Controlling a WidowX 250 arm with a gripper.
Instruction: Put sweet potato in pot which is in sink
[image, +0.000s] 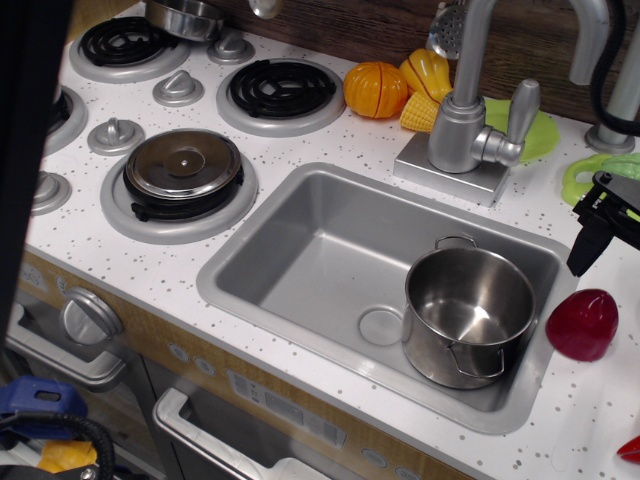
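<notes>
- In the only view, observation.image, the pincer (592, 250) hangs at the right edge above the bench (300, 390); it grips nothing, though how wide it stands cannot be told.
- The sweet potato (582, 324), dark red, lies on the bench just right of the sink (300, 250), below the pincer.
- One pot (467, 312) stands upright and empty in the sink's right corner.
- To do the step well, the pincer should probably drop straight over the sweet potato's middle, close firmly, lift clear of the sink rim, then release over the pot's mouth.
- Counted: one sink, two pots, one sweet potato, one faucet (470, 110).
</notes>
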